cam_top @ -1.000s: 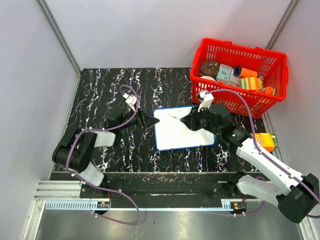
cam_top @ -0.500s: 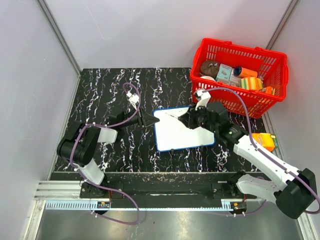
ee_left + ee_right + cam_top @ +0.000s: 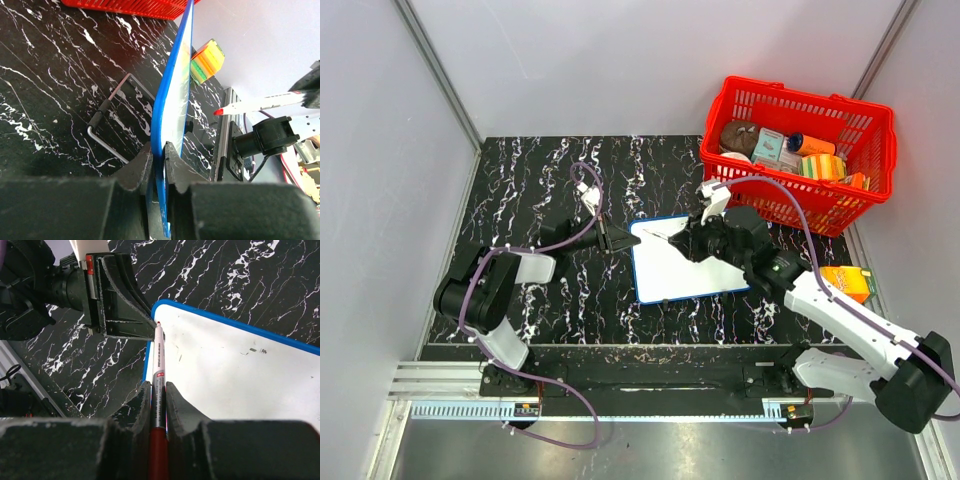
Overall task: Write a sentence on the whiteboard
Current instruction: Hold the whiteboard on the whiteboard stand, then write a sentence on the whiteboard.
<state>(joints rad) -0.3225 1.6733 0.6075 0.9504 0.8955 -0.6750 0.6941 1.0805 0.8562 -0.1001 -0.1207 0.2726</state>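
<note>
Here, left hand [image 3: 159,151] clamps the smudged blue-framed whiteboard [image 3: 685,270]; right hand [image 3: 159,388] grips a marker [image 3: 159,362].

The whiteboard [image 3: 682,276] is a small white rectangle with a thin blue frame and rounded corners, lying just below the middle of the top view, its long sides rising slightly toward the right. Its face [image 3: 240,370] shows only a few small dark specks. The left gripper [image 3: 159,150] pinches its left edge.
</note>
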